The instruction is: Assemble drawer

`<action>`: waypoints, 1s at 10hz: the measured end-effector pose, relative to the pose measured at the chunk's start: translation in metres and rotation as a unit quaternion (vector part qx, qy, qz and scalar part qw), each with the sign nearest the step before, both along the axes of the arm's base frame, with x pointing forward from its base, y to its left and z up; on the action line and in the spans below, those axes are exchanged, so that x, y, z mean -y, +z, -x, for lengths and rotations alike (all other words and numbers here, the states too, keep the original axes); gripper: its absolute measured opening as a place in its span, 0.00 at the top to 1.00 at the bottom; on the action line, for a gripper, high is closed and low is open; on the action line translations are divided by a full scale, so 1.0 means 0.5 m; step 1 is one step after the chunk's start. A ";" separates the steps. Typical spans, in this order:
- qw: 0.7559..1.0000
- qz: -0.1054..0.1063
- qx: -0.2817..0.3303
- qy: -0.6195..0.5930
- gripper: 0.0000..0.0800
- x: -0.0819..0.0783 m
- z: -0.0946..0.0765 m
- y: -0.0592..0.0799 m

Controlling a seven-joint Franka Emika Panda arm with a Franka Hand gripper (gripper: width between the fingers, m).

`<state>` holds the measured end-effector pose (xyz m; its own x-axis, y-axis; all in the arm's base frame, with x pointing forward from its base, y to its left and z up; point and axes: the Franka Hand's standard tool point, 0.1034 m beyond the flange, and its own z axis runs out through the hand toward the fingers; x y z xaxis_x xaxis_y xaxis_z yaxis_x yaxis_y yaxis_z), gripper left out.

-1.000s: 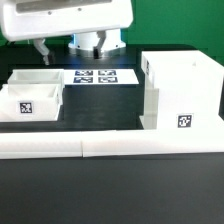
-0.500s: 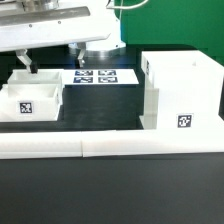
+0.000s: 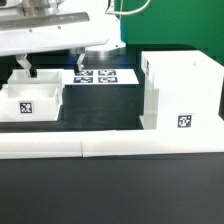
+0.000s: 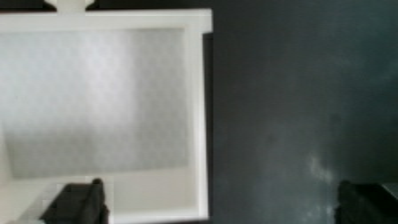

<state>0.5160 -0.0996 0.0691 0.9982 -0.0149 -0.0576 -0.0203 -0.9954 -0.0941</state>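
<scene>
The tall white drawer case (image 3: 180, 90) with a square tag stands on the exterior view's right. Two white open-top trays sit on the left: a tagged one (image 3: 30, 101) in front and another (image 3: 40, 78) just behind it. My gripper (image 3: 50, 63) hangs open and empty just above the rear tray, one finger (image 3: 25, 65) over its middle, the other well past its right edge. In the wrist view a tray's white inside (image 4: 107, 100) fills one half. My gripper (image 4: 222, 203) straddles its wall, one finger (image 4: 75, 203) over the tray and the other over the black table.
The marker board (image 3: 105, 76) lies flat behind the trays, between them and the case. A long low white border rail (image 3: 110, 146) runs along the front of the black table. The arm's white body hangs over the back left.
The gripper has moved toward the exterior view's left and come down over the rear tray. Its jaws have stayed open. The trays and case have not moved.
</scene>
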 end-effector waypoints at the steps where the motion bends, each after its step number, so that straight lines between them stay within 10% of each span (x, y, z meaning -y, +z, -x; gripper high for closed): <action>1: 1.000 0.001 -0.003 -0.001 0.19 0.000 0.011 -0.011; 10: 1.000 0.028 0.002 0.001 0.19 0.007 0.039 -0.113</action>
<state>0.4966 -0.1033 0.0124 0.9985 -0.0152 -0.0523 -0.0172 -0.9991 -0.0391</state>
